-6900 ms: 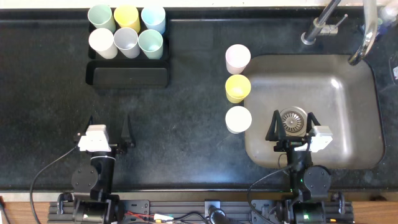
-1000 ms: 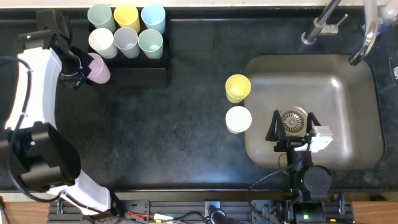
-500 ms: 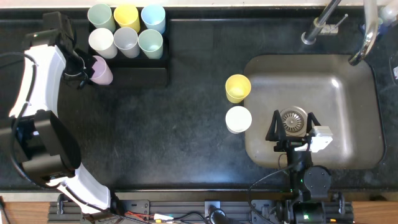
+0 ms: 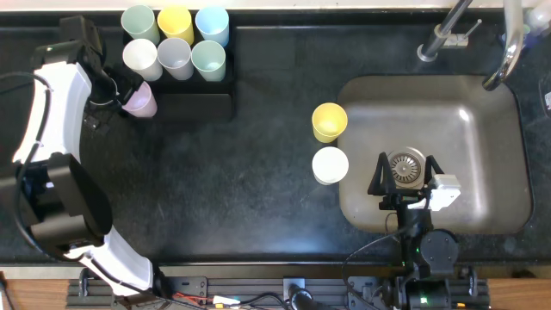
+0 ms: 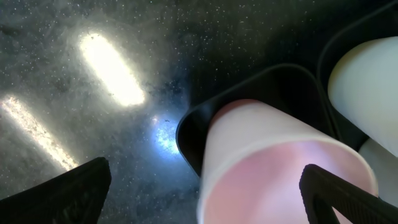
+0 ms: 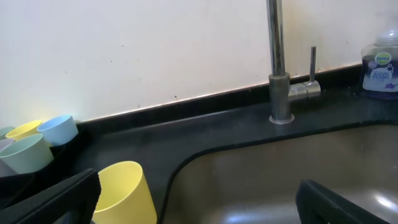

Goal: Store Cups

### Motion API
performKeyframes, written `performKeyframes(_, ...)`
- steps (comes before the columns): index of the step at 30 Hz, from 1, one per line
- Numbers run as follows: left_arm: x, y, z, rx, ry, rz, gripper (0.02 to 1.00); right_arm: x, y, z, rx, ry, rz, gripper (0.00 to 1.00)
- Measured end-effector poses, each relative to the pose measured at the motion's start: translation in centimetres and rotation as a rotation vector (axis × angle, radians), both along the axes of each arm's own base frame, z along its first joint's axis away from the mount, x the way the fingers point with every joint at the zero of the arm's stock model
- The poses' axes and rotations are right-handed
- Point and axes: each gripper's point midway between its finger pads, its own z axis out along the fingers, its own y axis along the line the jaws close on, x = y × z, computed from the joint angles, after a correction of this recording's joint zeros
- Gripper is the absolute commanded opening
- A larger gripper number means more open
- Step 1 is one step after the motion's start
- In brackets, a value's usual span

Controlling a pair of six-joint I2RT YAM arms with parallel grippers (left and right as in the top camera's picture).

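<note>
A pink cup (image 4: 139,100) lies tilted over the front left slot of the black rack (image 4: 185,107), between the fingers of my left gripper (image 4: 122,93). In the left wrist view the pink cup (image 5: 280,165) points its base into the rack's slot (image 5: 189,134); my left gripper (image 5: 202,183) stands open, with a gap between one finger and the cup. Several cups (image 4: 176,39) stand in the rack's back rows. A yellow cup (image 4: 329,121) and a white cup (image 4: 330,164) stand left of the sink. My right gripper (image 4: 405,170) stands open over the sink.
The steel sink (image 4: 469,112) fills the right side, with a faucet (image 4: 443,34) behind it. The right wrist view shows the yellow cup (image 6: 124,190), the faucet (image 6: 277,62) and a soap bottle (image 6: 380,67). Dark counter lies between rack and sink.
Since the oldest frame the left arm has brought the pink cup from beside the sink to the rack. In the last second the cup has shifted slightly toward the slot. The right arm is unmoved.
</note>
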Motion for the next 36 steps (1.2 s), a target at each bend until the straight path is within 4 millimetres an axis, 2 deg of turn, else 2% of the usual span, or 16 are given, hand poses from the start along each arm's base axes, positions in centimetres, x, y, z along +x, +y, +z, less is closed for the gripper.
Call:
performKeyframes(3, 0.7, -1.5, 2.4, 0.014, -0.077, -0.04, 0.998, 0.0, 0.0, 0.0, 0.0, 0.0, 0.0, 0.998)
performKeyframes(5, 2.0, -3.8, 5.4, 0.033, -0.191, -0.113, 0.998, 0.0, 0.0, 0.0, 0.0, 0.0, 0.0, 0.996)
performKeyframes(6, 2.8, -5.5, 7.4, 0.048, -0.264, -0.176, 0.998, 0.0, 0.0, 0.0, 0.0, 0.0, 0.0, 0.996)
performKeyframes(8, 4.1, -10.2, 11.4, 0.079, -0.418, -0.327, 0.998, 0.0, 0.0, 0.0, 0.0, 0.0, 0.0, 0.998)
performKeyframes(10, 4.4, -15.8, 14.4, 0.096, -0.531, -0.475, 0.998, 0.0, 0.0, 0.0, 0.0, 0.0, 0.0, 0.996)
performKeyframes(11, 4.1, -19.0, 15.3, 0.1, -0.572, -0.55, 0.998, 0.0, 0.0, 0.0, 0.0, 0.0, 0.0, 0.998)
performKeyframes(13, 2.8, -24.7, 15.8, 0.103, -0.608, -0.662, 0.998, 0.0, 0.0, 0.0, 0.0, 0.0, 0.0, 0.996)
performKeyframes(16, 0.0, -32.1, 13.5, 0.092, -0.572, -0.762, 0.998, 0.0, 0.0, 0.0, 0.0, 0.0, 0.0, 0.998)
performKeyframes(19, -2.4, -36.8, 10.0, 0.079, -0.507, -0.796, 0.998, 0.0, 0.0, 0.0, 0.0, 0.0, 0.0, 0.998)
performKeyframes(21, -3.5, -38.7, 7.8, 0.067, -0.465, -0.8, 0.998, 0.0, 0.0, 0.0, 0.0, 0.0, 0.0, 0.998)
performKeyframes(24, -4.3, -39.8, 5.8, 0.048, -0.42, -0.779, 0.998, 0.0, 0.0, 0.0, 0.0, -0.001, 0.0, 0.998)
performKeyframes(31, -4.8, -40.2, 3.7, 0.013, -0.359, -0.744, 0.998, 0.0, 0.0, 0.0, 0.0, 0.0, 0.0, 1.0)
performKeyframes(36, -5.3, -40.8, 1.2, -0.011, -0.29, -0.752, 0.998, 0.0, 0.0, 0.0, 0.0, -0.001, 0.0, 0.996)
